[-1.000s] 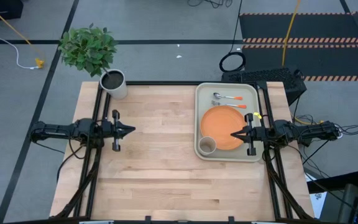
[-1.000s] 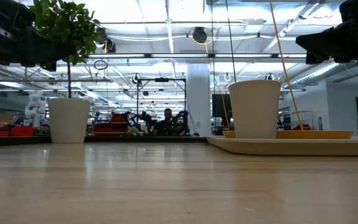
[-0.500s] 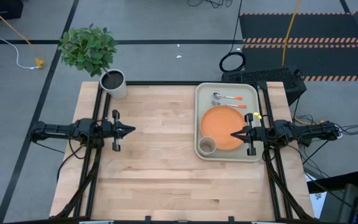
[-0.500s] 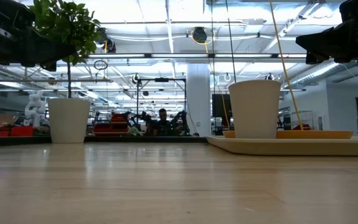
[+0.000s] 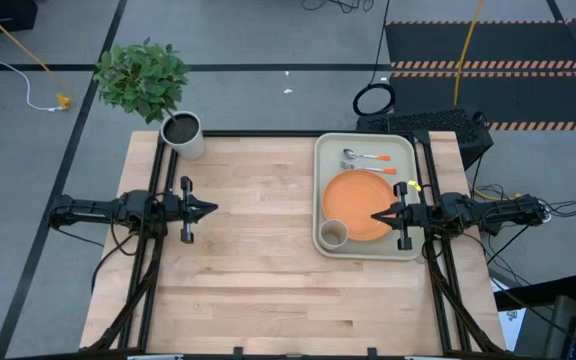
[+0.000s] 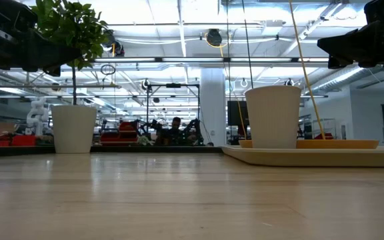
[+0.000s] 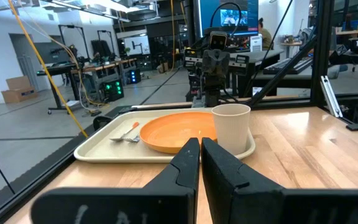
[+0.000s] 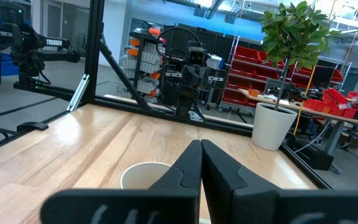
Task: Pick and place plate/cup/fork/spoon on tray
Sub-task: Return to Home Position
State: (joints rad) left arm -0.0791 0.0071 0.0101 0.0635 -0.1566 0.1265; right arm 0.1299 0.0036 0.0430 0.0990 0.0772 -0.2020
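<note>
Right gripper [image 5: 376,216]: fingers together, empty, hanging above the plate [image 5: 356,205] on the tray [image 5: 406,147]. Left gripper [image 5: 211,209]: fingers together, empty, well apart over bare table [image 5: 258,280]. Cup [image 5: 333,233] stands upright in the tray's near corner; fork [image 5: 368,166] and spoon [image 5: 364,156] lie side by side at its far end. All four items appear placed. Cup judged light, rigid; best gripped at the rim wall

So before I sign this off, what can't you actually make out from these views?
- Fork against spoon: too small in the high view, overlapping in the left wrist view.
- Fork and spoon in the low view: hidden behind the cup and tray rim.
- Plate in the right wrist view: out of frame.
- Cup's inside: not visible in the low view.
</note>
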